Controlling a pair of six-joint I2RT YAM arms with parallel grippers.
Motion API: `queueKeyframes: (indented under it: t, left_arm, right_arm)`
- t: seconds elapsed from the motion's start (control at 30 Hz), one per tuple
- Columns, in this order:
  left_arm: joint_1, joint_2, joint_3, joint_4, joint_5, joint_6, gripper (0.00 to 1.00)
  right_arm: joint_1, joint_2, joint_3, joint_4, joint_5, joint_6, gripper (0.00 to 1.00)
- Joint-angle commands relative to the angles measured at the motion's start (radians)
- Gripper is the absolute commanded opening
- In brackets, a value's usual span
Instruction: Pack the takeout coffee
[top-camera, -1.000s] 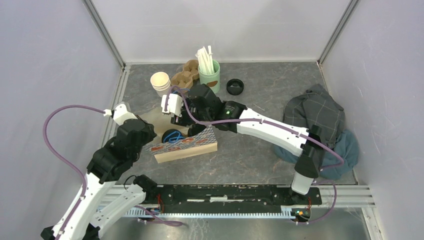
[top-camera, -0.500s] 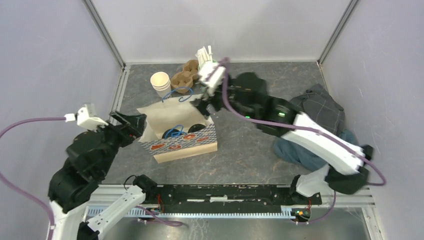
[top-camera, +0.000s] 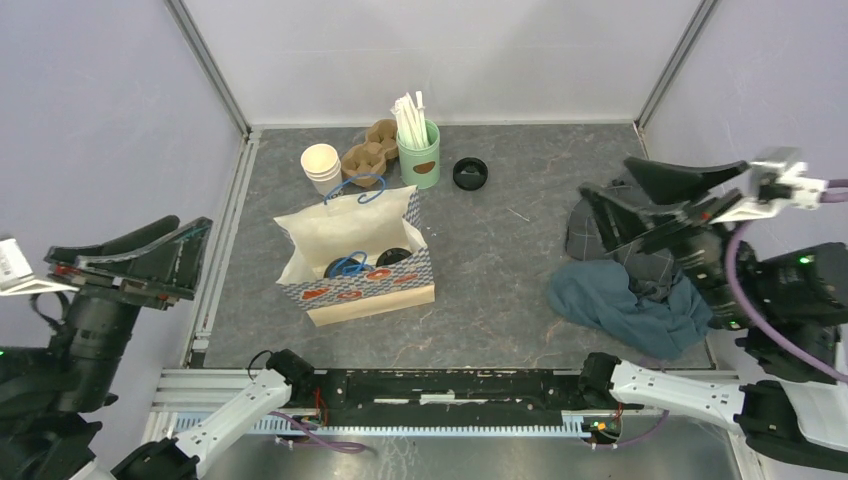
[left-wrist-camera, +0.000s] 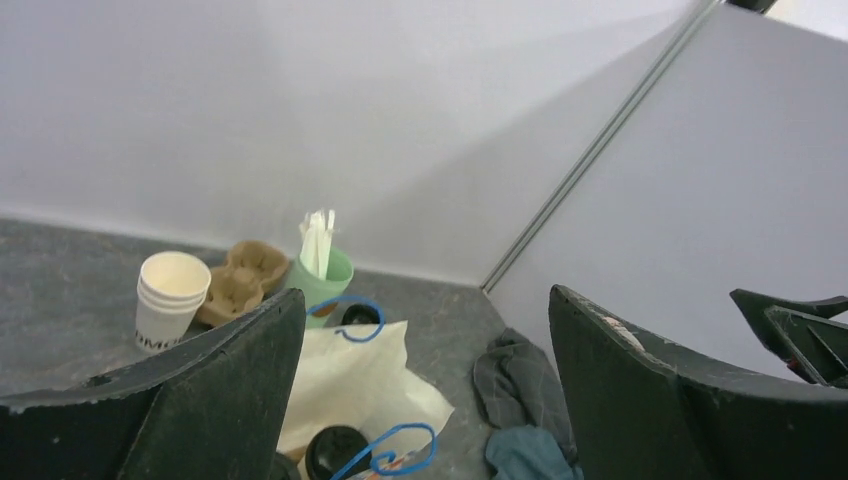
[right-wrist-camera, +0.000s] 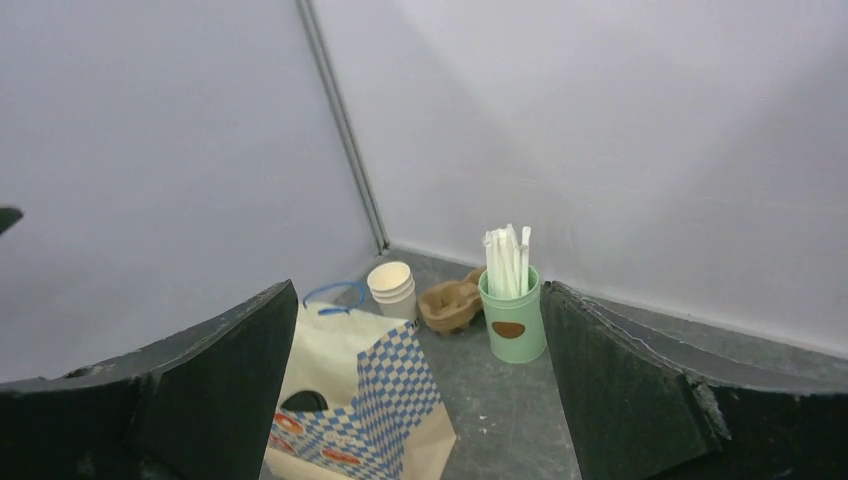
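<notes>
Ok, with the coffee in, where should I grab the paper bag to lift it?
Take the far blue handle loop: it stands up above the rear rim of the paper bag, clear of the takeout coffee inside. Come down from above, tool open across the cord. The near loop lies inside the bag, likely harder to catch.

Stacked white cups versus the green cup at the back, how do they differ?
The stacked white cups are several nested, the top one empty; the green cup is single and holds white straws. The stacked white cups stand left of the brown cup carrier, the green cup right of it. The green cup bears a brown oval mark, the stacked white cups dark print near the base. Both stand upright, lidless.
</notes>
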Motion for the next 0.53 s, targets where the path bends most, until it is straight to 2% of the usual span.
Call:
queueKeyframes:
  t: [0.0, 0.37, 0.43, 0.5]
  left_arm:
    - [-0.004, 0.047, 0.040, 0.104, 0.028, 0.098, 0.97]
    - [-0.004, 0.062, 0.071, 0.128, 0.025, 0.107, 0.98]
    - [-0.004, 0.056, 0.067, 0.122, 0.018, 0.105, 0.98]
    - [-0.004, 0.050, 0.060, 0.119, 0.013, 0.104, 0.98]
  right_arm:
    - [0.002, 0.018, 0.075, -0.095, 0.188, 0.125, 0.98]
    - [0.002, 0.022, 0.101, -0.170, 0.261, 0.212, 0.98]
    - [0.003, 0.015, 0.077, -0.147, 0.240, 0.188, 0.98]
    - [0.002, 0.052, 0.140, -0.236, 0.301, 0.214, 0.98]
